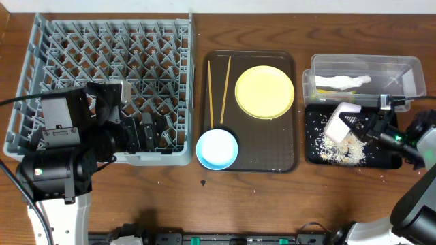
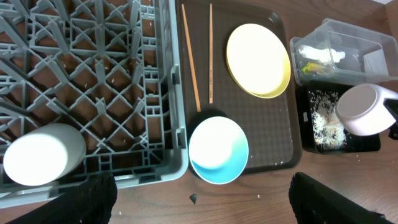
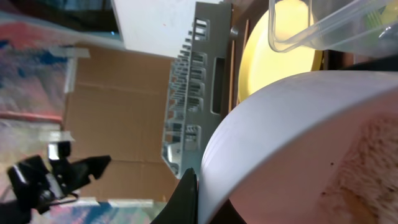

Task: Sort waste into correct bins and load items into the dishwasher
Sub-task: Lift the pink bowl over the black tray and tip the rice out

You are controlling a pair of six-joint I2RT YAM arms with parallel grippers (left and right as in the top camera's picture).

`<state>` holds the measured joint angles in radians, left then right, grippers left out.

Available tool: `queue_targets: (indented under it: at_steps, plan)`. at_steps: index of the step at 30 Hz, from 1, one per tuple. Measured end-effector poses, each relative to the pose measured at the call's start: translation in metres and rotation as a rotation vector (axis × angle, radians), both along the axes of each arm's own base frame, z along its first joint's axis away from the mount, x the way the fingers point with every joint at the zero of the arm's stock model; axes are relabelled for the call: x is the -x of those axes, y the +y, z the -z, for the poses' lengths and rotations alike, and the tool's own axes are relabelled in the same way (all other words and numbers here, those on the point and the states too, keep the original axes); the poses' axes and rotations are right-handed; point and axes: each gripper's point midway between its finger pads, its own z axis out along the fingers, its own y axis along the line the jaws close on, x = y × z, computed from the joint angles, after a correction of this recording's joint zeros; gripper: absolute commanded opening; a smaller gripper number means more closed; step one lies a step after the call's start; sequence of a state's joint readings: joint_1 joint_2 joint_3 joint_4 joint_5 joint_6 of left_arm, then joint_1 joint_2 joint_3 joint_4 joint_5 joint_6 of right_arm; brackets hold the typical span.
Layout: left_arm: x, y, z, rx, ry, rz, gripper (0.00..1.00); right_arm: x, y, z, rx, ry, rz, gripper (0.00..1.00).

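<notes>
right gripper [image 1: 354, 124] clamped tight on rim of white bowl [image 1: 337, 126], bowl tipped over black tray [image 1: 312, 129], left gripper [image 1: 146, 133] spread wide, empty, above dish rack [image 1: 41, 61] front edge

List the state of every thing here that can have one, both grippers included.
Left gripper: open, empty.
Right gripper: shut on white bowl.
White bowl: tilted over black tray.
Black tray: strewn with rice scraps.
Clear tub: holds a napkin.
Cup: in the dish rack.
Blue bowl: upright, empty.
Yellow plate: flat, empty.
Chopsticks: lying on brown tray.
</notes>
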<state>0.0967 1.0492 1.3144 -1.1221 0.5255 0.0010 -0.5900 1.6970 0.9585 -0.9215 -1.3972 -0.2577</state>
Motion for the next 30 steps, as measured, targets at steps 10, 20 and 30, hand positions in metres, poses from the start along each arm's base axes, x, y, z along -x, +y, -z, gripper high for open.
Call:
queue_targets:
  at_steps: [10, 20, 30]
  plan:
    - [0.000, 0.000, 0.000, 0.000, 0.000, 0.000, 0.89, -0.004, -0.002, -0.001, -0.001, -0.025, 0.006, 0.01]
    - [0.000, 0.000, 0.000, 0.000, 0.000, 0.000, 0.89, 0.010, 0.007, -0.005, -0.084, 0.082, 0.004, 0.01]
    - [-0.001, 0.000, 0.000, 0.000, -0.003, 0.000, 0.89, 0.016, 0.008, -0.021, -0.036, -0.036, -0.001, 0.01]
